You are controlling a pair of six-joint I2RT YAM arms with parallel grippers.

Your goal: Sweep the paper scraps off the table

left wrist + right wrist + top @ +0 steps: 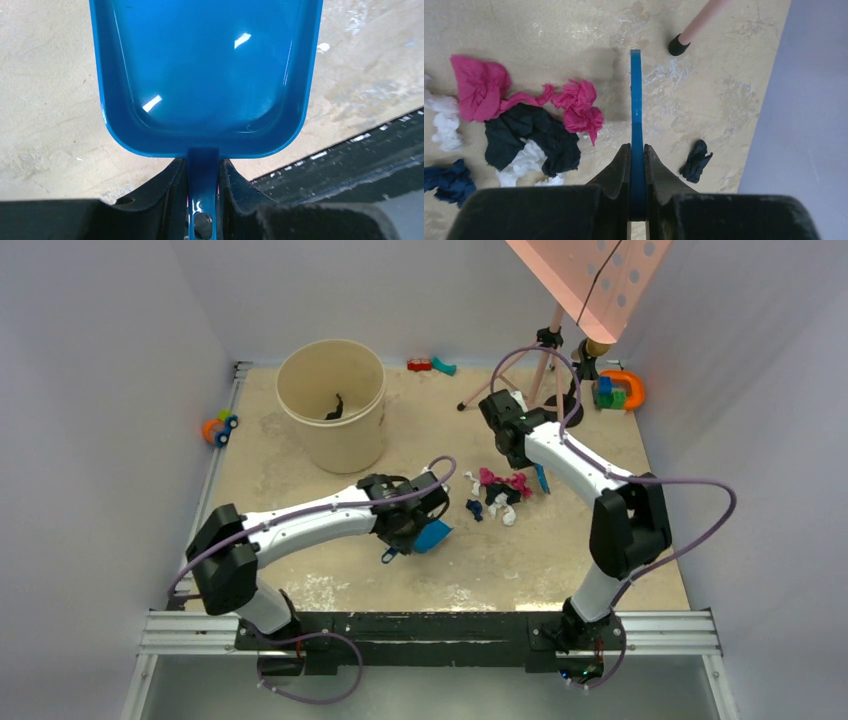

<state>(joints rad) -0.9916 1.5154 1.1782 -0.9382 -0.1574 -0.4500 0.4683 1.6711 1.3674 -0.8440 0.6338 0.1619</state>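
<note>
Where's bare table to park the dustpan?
Bare: the front strip between the black front bar and the paper scraps; also back centre, between the bucket and the tripod legs. Crowded: mid-table at the scraps, and the back right corner with the toy blocks.

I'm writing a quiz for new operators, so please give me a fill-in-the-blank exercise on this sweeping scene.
1. The left gripper is shut on the handle of a blue ____.
2. The pan holds ____ paper scraps.
3. The right gripper clamps a thin blue brush; in its wrist view the main pile of scraps lies to the brush's ____.

Missing words: dustpan; no; left.
</note>
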